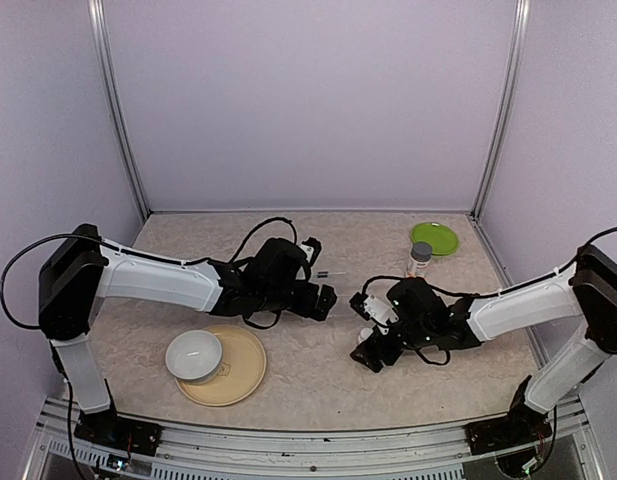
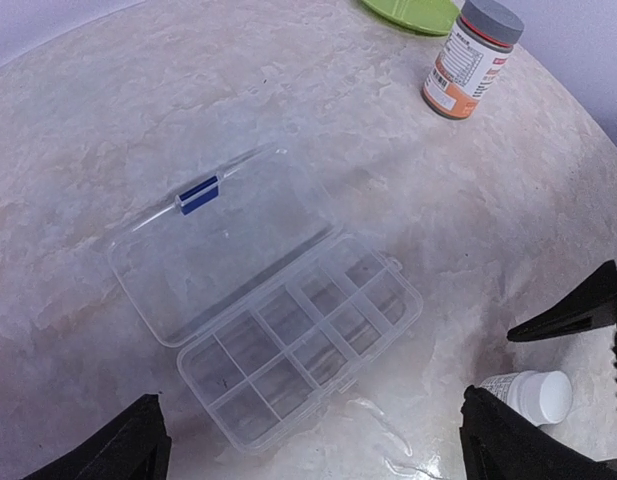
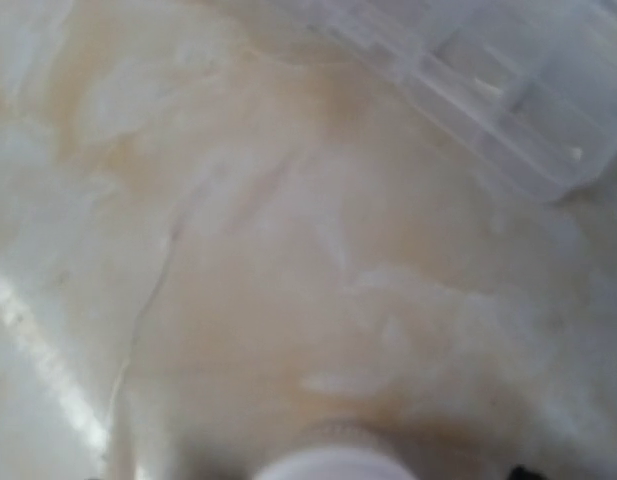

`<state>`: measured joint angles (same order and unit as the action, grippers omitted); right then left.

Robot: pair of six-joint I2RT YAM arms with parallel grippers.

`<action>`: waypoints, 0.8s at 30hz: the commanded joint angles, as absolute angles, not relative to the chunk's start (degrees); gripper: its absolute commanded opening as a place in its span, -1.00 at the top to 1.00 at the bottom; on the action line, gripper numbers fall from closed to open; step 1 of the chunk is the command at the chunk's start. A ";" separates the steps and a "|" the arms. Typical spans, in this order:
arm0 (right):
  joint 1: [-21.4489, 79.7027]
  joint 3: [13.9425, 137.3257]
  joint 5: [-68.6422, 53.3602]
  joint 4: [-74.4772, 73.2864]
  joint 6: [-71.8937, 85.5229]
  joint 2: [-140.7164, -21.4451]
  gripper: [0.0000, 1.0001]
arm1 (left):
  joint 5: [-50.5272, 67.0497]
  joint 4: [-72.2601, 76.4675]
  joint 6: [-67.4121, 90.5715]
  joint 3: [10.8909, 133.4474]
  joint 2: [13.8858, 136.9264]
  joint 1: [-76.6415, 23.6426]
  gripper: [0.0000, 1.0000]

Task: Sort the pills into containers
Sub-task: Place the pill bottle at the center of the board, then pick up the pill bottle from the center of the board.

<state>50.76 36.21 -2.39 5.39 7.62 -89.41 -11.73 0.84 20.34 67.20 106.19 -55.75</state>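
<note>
Clear plastic pill box (image 2: 300,345) lying open and flat on the pale marbled table (image 1: 318,390), taken here as landmark. Hinged lid (image 2: 213,250) folded back on the far-left side of the box, with a blue latch (image 2: 199,194) at its outer edge. Base divided into two rows of small compartments. No writing on box or lid.

Pills not distinguishable in the left wrist view. A few pale flecks inside the compartments in the right wrist view, too blurred to identify.

Left gripper (image 2: 310,400) poised above the near edge of the box, black fingers (image 2: 123,450) spread wide to either side of it, nothing between them.

Right gripper (image 1: 372,348) low over the table just right of the box. Spacing of its fingers wide. Small white bottle (image 2: 528,395) upright immediately near-right of the box, white cap on top, close beside the right gripper's black tip. Contact between the two not clear. Fine print on its label illegible.

Grey-capped bottle (image 2: 471,60) upright, well beyond the box to the far right. Orange-and-white label with dense columns of small print, not readable. Green plate (image 1: 434,238) just past that bottle, farther still from the box.

Tan plate (image 1: 243,375) well to the left of the box, toward the near table edge, carrying a white bowl (image 1: 194,355) on its left side.
</note>
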 commanded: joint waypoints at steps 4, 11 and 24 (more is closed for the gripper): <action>51.09 36.17 -2.04 -0.94 6.79 -75.75 -1.00 | -7.57 0.47 16.57 70.73 105.98 -57.30 -0.97; 48.79 31.51 2.91 -1.82 11.88 -60.28 -1.00 | -1.48 -4.06 10.46 77.85 110.99 -59.46 -0.98; 38.79 27.72 13.42 -8.67 22.85 -46.88 -1.00 | 3.91 -16.23 2.06 91.28 121.58 -63.34 -0.77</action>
<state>41.19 29.30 10.37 -5.52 18.98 -49.10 1.28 -12.05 5.10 88.47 119.92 -63.09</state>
